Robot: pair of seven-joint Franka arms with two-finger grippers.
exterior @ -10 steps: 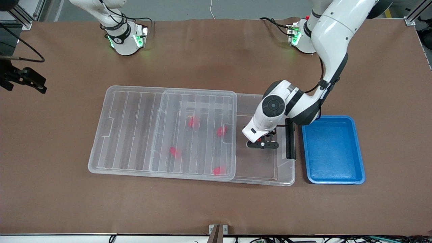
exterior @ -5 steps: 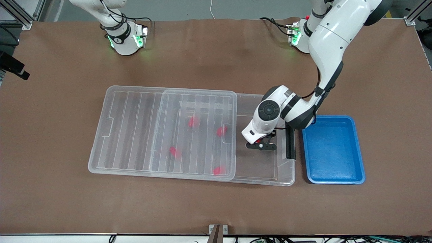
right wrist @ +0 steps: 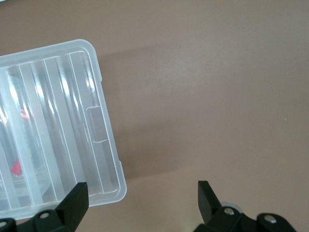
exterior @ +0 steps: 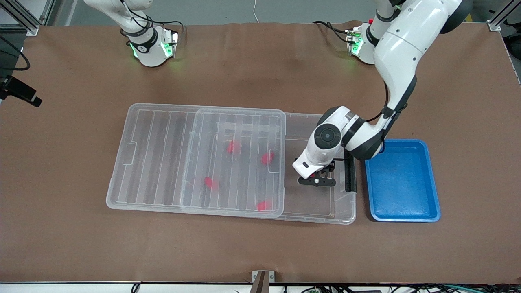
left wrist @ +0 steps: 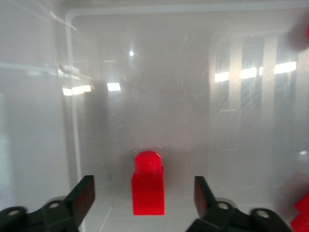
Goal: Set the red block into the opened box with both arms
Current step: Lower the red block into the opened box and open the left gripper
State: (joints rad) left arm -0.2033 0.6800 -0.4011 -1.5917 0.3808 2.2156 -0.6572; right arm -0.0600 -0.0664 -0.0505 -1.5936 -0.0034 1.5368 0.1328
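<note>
The clear box (exterior: pixel 317 216) lies mid-table with its ribbed lid (exterior: pixel 163 162) slid toward the right arm's end, leaving the end by the black clip (exterior: pixel 350 173) uncovered. My left gripper (exterior: pixel 316 179) hangs low over that uncovered part, open. In the left wrist view a red block (left wrist: pixel 147 191) lies on the box floor between the spread fingers of the left gripper (left wrist: pixel 143 193), touching neither. Several more red blocks (exterior: pixel 233 147) show blurred under the lid. My right gripper (right wrist: pixel 141 193) is open and holds nothing, over bare table beside the lid's corner (right wrist: pixel 108 188).
A blue tray (exterior: pixel 402 181) with nothing in it sits right beside the box at the left arm's end. Brown table surface surrounds the box. A metal bracket (exterior: pixel 262 276) sits at the table edge nearest the camera.
My left gripper went from shut to open, and the red block it carried now lies on the box floor. The left wrist shifted slightly over the box.
</note>
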